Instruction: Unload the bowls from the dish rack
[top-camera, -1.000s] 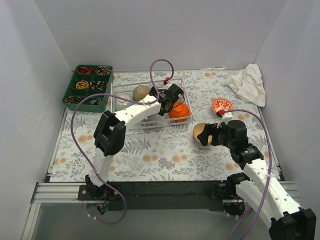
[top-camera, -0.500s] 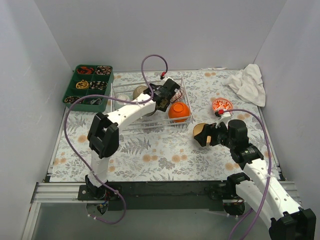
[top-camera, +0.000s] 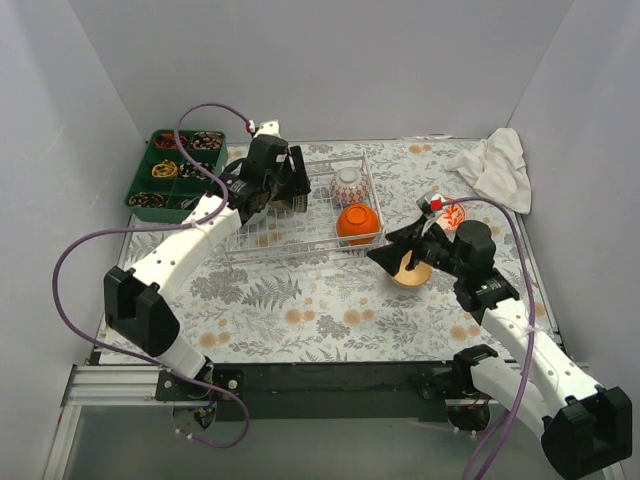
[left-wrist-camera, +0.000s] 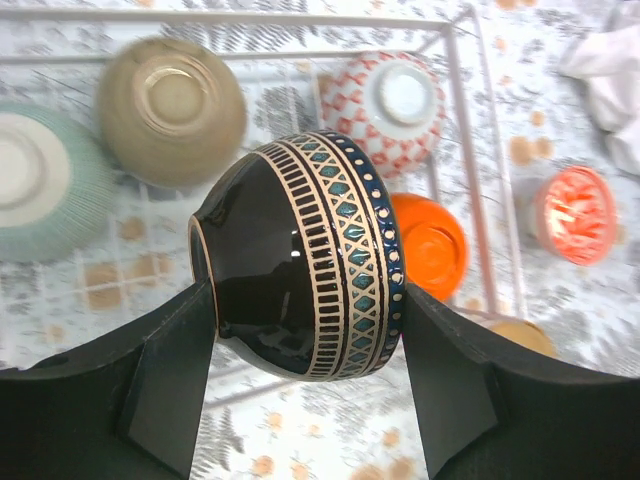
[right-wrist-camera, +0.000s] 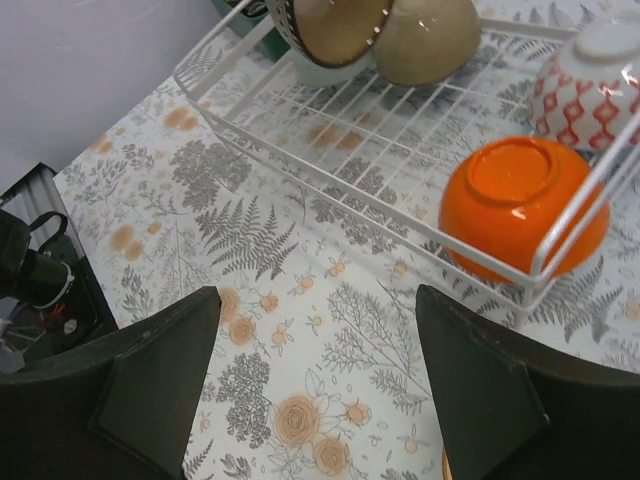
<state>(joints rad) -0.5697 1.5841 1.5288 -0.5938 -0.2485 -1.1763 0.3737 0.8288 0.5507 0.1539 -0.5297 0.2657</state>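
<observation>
The left claw (left-wrist-camera: 305, 335) is no longer working over the middle of the dish rack (top-camera: 300, 256), next to the orange bowl (top-camera: 357, 223), as it was a second ago. The arm is now swinging out over the rack's far left corner, close to the green tray (top-camera: 175, 170). It is carrying the dark brown bowl (left-wrist-camera: 300, 265). Its two fingers are standing fairly wide and pressing on opposite sides of the bowl, which is lying tilted on its side in the grip. The bowl appears to be hanging above the wire floor rather than resting on it, so I judge one more bowl is on its way out and has to be passed to the right claw before it is set down on the counter (top-camera: 300, 315).

The right claw (top-camera: 398, 255) is hovering wide open with nothing between its fingers. The tan bowl (top-camera: 412, 272), which was sitting tilted at that claw a second ago, is now lying flat on the counter just under it, to the right of the rack. I cannot tell whether the claw is touching it. That bowl looks delivered.

Four bowls are waiting in the rack:
- the olive-tan bowl (left-wrist-camera: 172, 108) and the pale green bowl (left-wrist-camera: 40, 180), on the left
- a red-patterned white bowl (top-camera: 348, 185) and the orange one, on the right

Another red-patterned bowl (top-camera: 447, 212) is already sitting on the counter to the right. The unloading seems a little under halfway done.
</observation>
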